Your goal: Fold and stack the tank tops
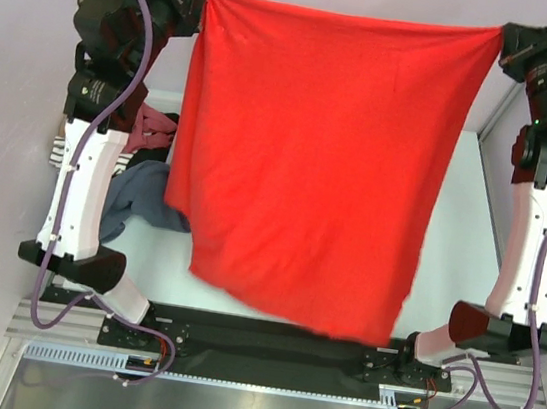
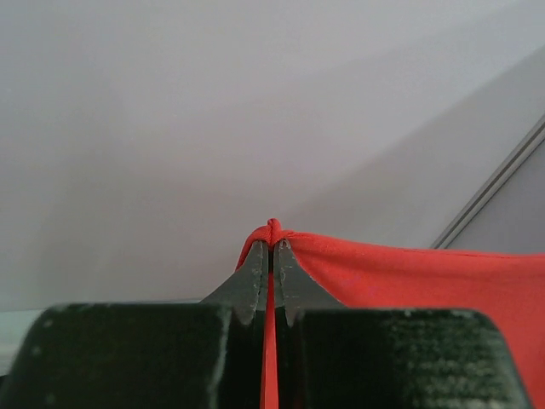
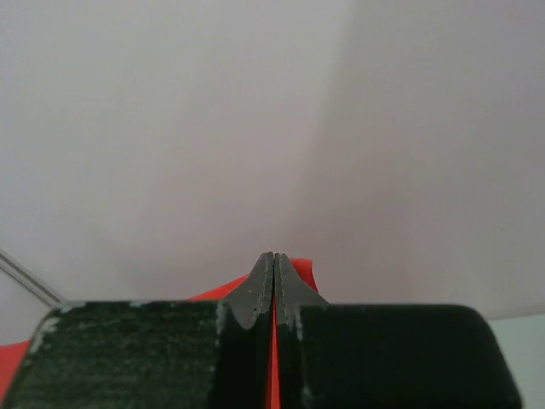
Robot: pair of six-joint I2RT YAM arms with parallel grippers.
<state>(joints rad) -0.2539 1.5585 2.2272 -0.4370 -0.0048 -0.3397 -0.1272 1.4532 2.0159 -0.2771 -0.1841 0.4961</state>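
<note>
Two sets of fingers, both pressed fully together, each with red cloth pinched in the seam. Left fingers (image 2: 260, 268): a small bunch of fabric crests above the tips, and the top edge runs off to the right. Right fingers (image 3: 264, 277): only a thin sliver of red shows between and beside the tips, so the depth of that bite cannot be judged.

Red tank top (image 1: 310, 159): hung by its two upper corners between the raised arms, top edge taut, body draping over the desk (image 1: 459, 249). The lower edge is uneven; whether it touches the surface cannot be told.

Navy tank top (image 1: 143, 198): crumpled on the desk at the left, under the left arm, partly hidden by the hanging garment, not yet folded.

Risks noted:
- The right corner hold looks shallow. More tension across the top edge could pull it free, leaving the garment swinging from one corner.
- Lowering it too far left could drape the red cloth over the navy heap and snag it.
- The uneven lower edge may land creased and spoil the fold.
</note>
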